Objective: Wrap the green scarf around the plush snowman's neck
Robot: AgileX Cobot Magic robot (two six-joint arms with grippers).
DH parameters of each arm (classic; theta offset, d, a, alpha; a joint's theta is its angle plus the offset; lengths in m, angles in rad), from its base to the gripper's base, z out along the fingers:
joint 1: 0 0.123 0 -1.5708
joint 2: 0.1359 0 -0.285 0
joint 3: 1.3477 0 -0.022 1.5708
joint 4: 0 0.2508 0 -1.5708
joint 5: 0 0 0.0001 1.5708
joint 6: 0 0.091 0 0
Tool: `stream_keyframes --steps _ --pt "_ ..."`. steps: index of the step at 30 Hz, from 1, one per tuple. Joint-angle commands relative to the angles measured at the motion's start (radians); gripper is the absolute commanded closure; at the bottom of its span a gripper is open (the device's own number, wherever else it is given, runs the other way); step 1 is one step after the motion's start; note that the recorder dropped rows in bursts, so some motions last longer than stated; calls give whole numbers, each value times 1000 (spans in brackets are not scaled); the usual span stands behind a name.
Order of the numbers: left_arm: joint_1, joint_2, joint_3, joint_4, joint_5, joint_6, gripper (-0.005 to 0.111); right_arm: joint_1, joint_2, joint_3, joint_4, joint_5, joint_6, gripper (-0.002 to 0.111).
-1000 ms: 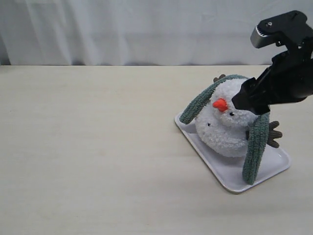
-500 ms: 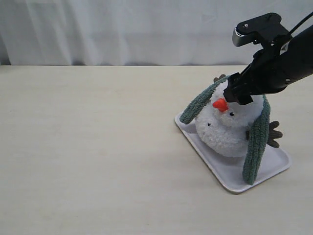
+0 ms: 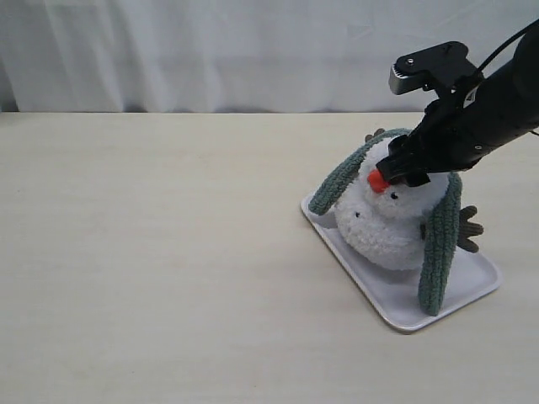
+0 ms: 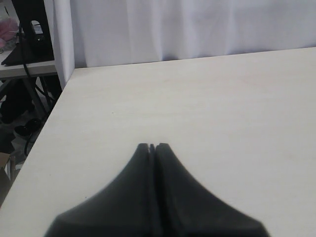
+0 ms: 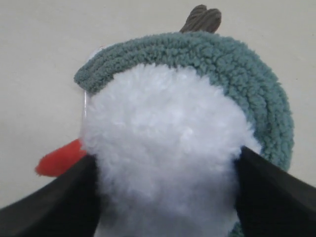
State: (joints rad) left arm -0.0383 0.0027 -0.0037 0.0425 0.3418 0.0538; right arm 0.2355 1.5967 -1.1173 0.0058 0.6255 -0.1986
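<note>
The plush snowman (image 3: 379,227) lies tilted on a white tray (image 3: 396,310), orange nose (image 3: 377,180) pointing left. The green scarf (image 3: 441,244) drapes over the back of its head, one end hanging left (image 3: 335,183), the other down the right side. My right gripper (image 3: 406,171) is open and straddles the head. In the right wrist view the gripper (image 5: 168,155) has a dark finger (image 5: 269,192) at each side of the white fluff, touching it, with the scarf (image 5: 237,64) arching behind. The neck is hidden. My left gripper (image 4: 152,146) is shut over bare table.
A brown twig arm (image 3: 470,229) sticks out at the snowman's right, and another (image 5: 202,17) shows behind the scarf. The tray sits at the table's right. A white curtain (image 3: 210,50) backs the table. The table's left edge (image 4: 47,133) shows in the left wrist view.
My right gripper has moved left and down from beside the snowman onto its head, and its jaws have narrowed a little. The scarf and snowman have barely shifted.
</note>
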Motion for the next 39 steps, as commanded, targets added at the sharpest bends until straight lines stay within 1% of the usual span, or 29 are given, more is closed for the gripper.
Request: stream_keyframes --steps 1,5,9,13,23,25,30,35,39 --pt "-10 -3 4 -1 -11 -2 107 -1 10 1 5 16 -1 72" --pt "-10 -3 4 -1 -11 -2 107 -1 10 1 19 40 -76 103" --pt "-10 -3 4 -1 -11 -2 107 -1 10 1 134 60 -248 104" --pt "-10 -3 4 -1 -11 -2 107 -1 10 1 259 86 -497 104" --pt "-10 -3 4 -1 -11 -2 107 0 -39 1 280 129 -939 104" --pt "-10 -3 4 -1 -11 -2 107 0 -46 1 309 130 -1036 104" --pt "-10 -3 4 -1 -11 -2 107 0 -46 5 450 141 -1378 104" --pt "-10 -3 4 -1 -11 -2 107 0 -46 7 446 142 -1511 104" --pt "-10 -3 4 -1 -11 -2 107 0 -46 7 465 102 -1522 104"
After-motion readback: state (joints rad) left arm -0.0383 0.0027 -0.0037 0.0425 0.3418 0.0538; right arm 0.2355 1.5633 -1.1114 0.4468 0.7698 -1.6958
